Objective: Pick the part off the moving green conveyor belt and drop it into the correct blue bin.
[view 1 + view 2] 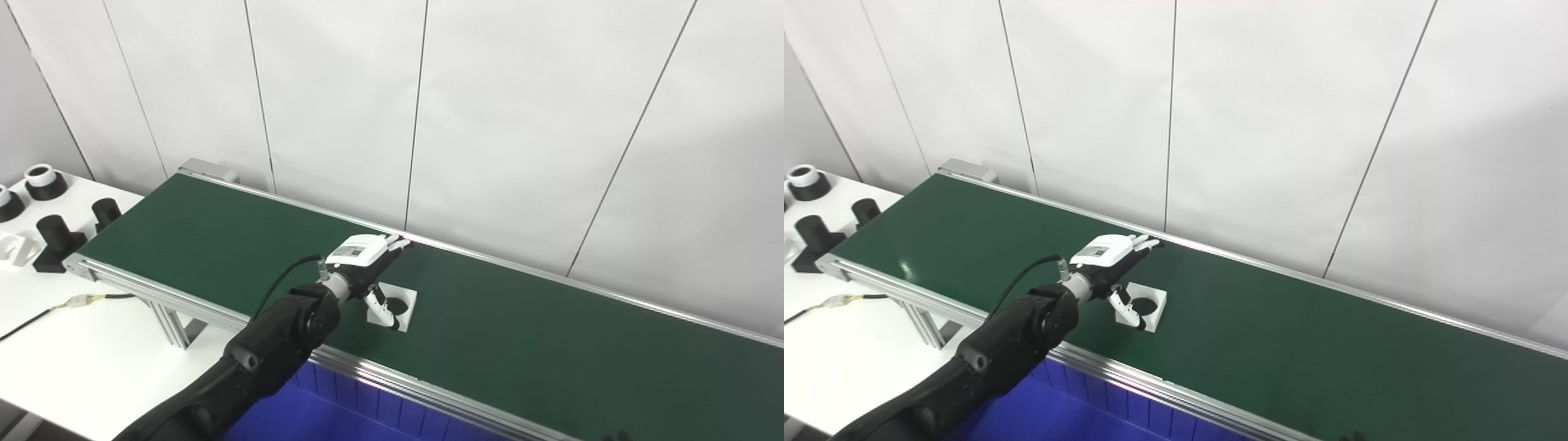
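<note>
Pick step: left hand (365,264), fingers spread and empty, hovers over white square part with round hole (397,307) on green belt (551,343); next, close around it.

Matt green conveyor belt (551,343), brushed metal rails (392,373), glossy blue plastic bin (318,410)

A robotics test lab: a green belt (490,318) in an aluminium frame (184,303) runs along bare white wall panels (514,116), a white desk (92,355) at its end carrying black and white machine parts (55,236), a blue bin (318,410) set below.
</note>
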